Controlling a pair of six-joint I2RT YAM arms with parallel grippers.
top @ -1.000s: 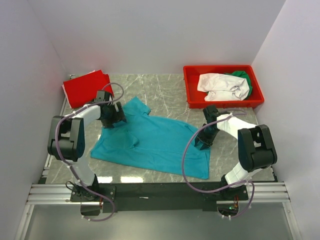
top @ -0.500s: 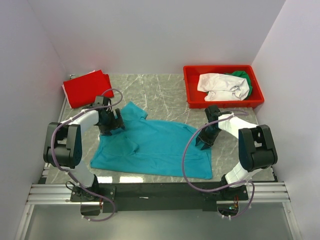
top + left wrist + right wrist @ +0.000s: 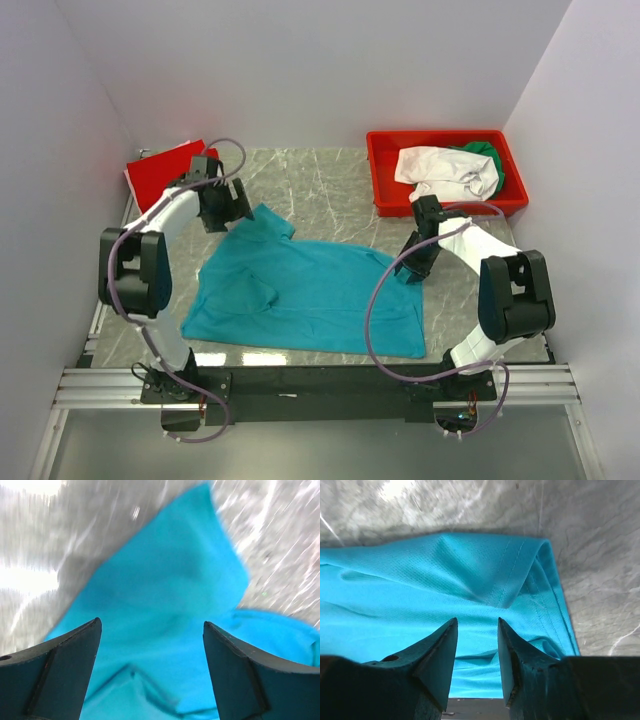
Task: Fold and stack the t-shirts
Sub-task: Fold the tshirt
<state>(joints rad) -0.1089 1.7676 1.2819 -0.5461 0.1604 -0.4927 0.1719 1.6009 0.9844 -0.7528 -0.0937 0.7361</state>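
the left gripper [image 3: 228, 205] has gone from the body of the teal t-shirt [image 3: 310, 290] out to its far sleeve, near the red t-shirt [image 3: 160, 175]. its jaws stand wide and hold nothing. the right gripper [image 3: 414, 266] has moved a little along the right edge; it is half open, with no cloth between its fingers. the teal t-shirt now lies flatter on the table [image 3: 330, 175], so i judge folding can begin. i count four shirts: one teal, one red, one white t-shirt [image 3: 445, 170] and one green t-shirt [image 3: 483, 152], the last two in the single red bin [image 3: 445, 208].

No text, label, brand, number or sign can be read in any view; the teal short-sleeved cloth t-shirt [image 3: 300, 290] and the rigid red plastic bin [image 3: 450, 207] show only plain surfaces.
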